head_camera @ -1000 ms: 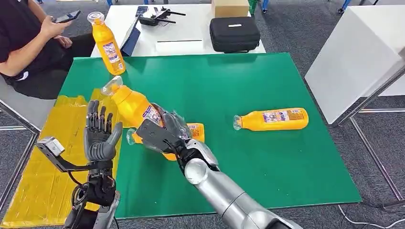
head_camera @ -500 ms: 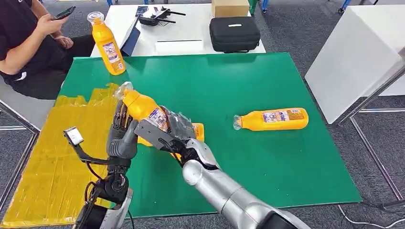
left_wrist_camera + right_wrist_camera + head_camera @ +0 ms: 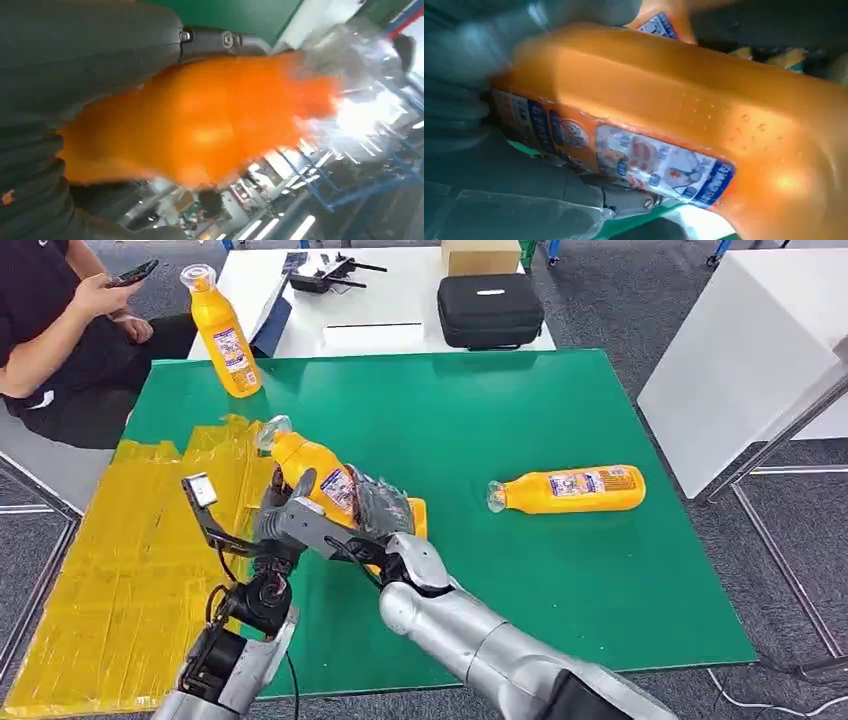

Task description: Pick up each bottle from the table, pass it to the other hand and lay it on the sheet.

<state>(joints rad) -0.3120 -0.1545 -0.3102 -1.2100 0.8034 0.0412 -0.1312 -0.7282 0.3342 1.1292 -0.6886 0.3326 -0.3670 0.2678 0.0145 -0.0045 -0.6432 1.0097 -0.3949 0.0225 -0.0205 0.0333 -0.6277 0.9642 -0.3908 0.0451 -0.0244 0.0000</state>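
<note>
Held bottle [image 3: 312, 472] is above the green table [image 3: 560, 570], just beside the yellow sheet [image 3: 110, 570], grasped by right hand [image 3: 362, 512]. Left hand [image 3: 283, 512] touches it; grip undeterminable, fingers hidden. Left wrist view is blurred.

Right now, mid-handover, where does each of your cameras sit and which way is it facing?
Head view: high on the body, looking forward and down at the green table and yellow sheet; both arms enter from below, the left hand and right hand meeting on the held orange bottle.
Left wrist view: behind the left hand, against the blurred held orange bottle.
Right wrist view: behind the right hand, along the held orange bottle and its label.
Shared: all three show that bottle.
</note>
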